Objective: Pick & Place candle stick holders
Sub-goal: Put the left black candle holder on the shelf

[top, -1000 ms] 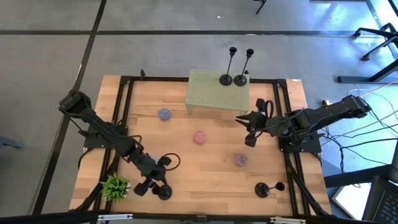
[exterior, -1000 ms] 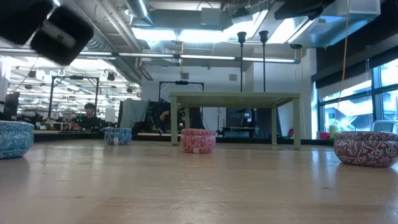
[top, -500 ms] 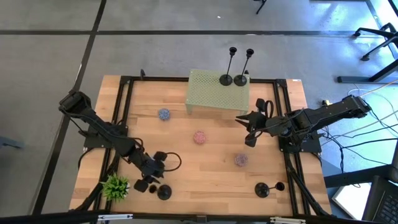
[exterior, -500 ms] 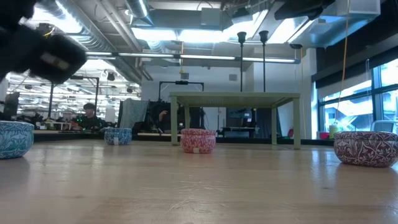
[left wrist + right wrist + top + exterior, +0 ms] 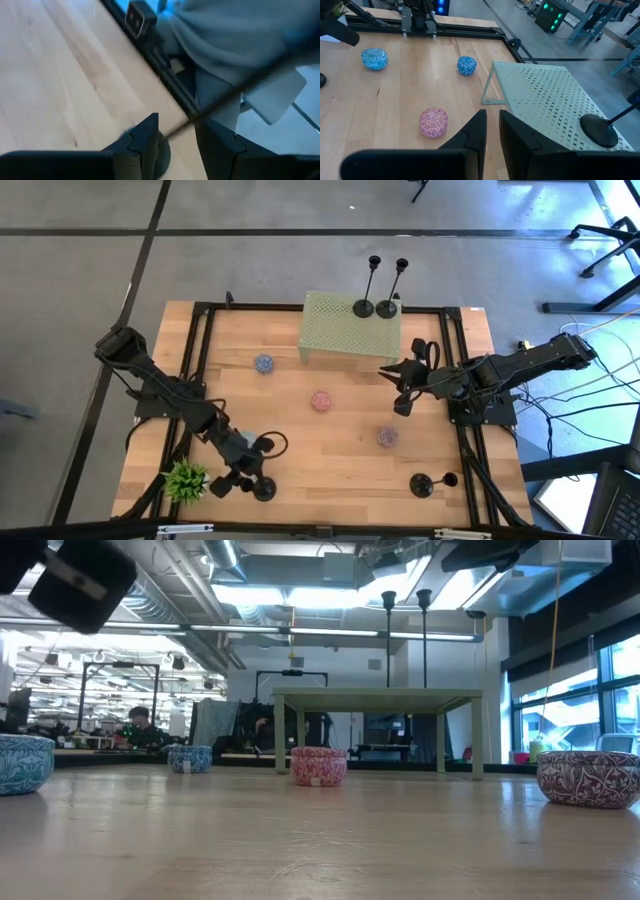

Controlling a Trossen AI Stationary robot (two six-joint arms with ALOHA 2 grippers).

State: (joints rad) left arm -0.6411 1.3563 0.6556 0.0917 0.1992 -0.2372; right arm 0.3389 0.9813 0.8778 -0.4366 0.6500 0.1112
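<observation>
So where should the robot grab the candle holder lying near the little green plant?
Probably by its thin stem. In the left wrist view the stem runs tilted between the left gripper's open fingers, with the round base low beside them. The stem is the only slim part, so closing across it from above, where the left gripper is, looks best.

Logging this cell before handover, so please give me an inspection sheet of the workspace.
Surface: wooden table, green riser at the back.
Job's things: holder pair on riser; front-left holder; front-right holder.
Clutter: four patterned bowls, plant.
Grippers: left gripper, fingers open astride front-left holder's stem; right gripper beside riser.
Cables: loop at left wrist; bundle right of table.
Surroundings: distant person, chair bases.
</observation>
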